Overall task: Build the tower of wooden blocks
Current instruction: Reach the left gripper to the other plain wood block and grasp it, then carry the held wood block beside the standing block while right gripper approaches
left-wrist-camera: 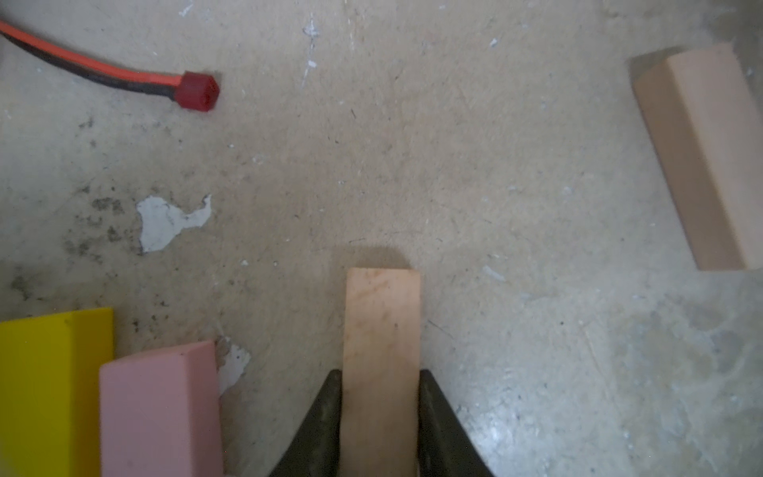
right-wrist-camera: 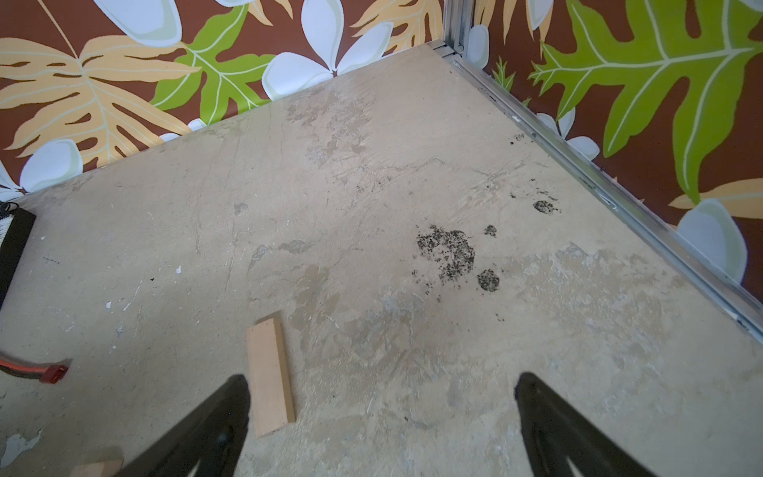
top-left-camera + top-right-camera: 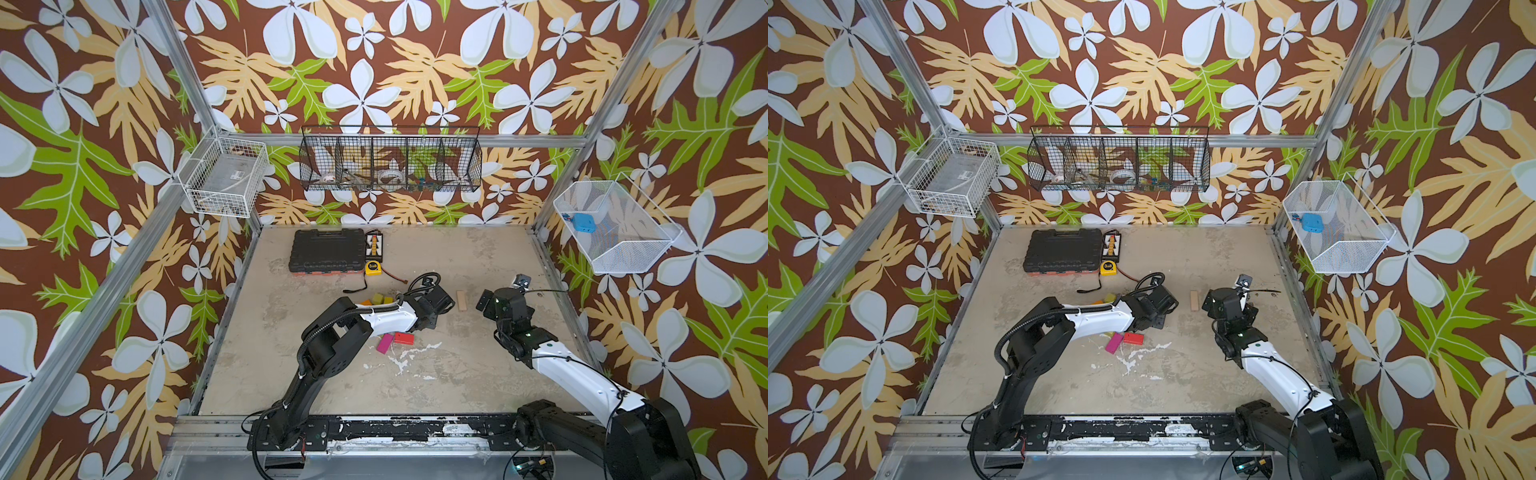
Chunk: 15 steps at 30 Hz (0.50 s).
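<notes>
My left jaws grip a tan plank point(image 1: 382, 330); it may pivot when I lift. My right jaws stand wide, empty.

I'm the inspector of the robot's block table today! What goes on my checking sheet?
Surface: worn beige tabletop, chipped white patches, dark specks.
Job's things: plain tan wooden plank gripped; second tan plank lying apart; pink brick, yellow block, magenta brick and red brick loose; no tower yet.
Clutter: black plastic tool case, yellow tape measure.
Grippers: left pincer shut on the plain tan wooden plank; right pincer open, empty.
Cables: red-and-black cable with red plug, loose on the table.
Surroundings: flower-and-leaf wallpaper; black wire basket, white wire basket, white mesh basket on the walls.
</notes>
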{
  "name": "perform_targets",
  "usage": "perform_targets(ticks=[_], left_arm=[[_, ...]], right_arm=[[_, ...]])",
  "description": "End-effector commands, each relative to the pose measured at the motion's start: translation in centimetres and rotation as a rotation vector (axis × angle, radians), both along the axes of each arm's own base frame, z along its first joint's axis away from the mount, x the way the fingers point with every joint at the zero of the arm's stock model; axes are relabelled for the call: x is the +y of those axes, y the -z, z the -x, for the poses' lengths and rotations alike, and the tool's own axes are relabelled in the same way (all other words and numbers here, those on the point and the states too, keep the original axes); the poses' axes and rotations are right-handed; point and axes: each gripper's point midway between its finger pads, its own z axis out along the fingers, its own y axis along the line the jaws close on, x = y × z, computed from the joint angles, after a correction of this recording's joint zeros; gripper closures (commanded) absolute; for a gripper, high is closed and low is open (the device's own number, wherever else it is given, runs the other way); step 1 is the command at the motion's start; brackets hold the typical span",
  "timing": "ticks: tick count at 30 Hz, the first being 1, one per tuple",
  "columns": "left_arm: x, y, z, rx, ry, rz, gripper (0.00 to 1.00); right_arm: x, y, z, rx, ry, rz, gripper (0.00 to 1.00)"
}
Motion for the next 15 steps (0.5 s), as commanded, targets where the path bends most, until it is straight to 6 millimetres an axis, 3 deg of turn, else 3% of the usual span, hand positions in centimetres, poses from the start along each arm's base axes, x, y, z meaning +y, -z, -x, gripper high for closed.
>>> perform_targets(ticks=[1, 8, 15], left_arm=[[-0.6, 0.4, 0.0, 0.044, -0.032, 0.020, 0.77], [-3.4, 0.1, -1.0, 0.083, -0.092, 0.128, 0.83], [-5.2, -1.1, -2.2, 0.069, -0.136, 0.205, 0.85]], right_arm=[[-0.2, -0.2, -0.2, 0.002, 0.014, 0.010, 0.00], [-0.1, 0.0, -0.5, 0.013, 0.008, 0.008, 0.03], [-1.8, 2.2, -1.2, 0.075, 0.006, -0.114, 0.22]])
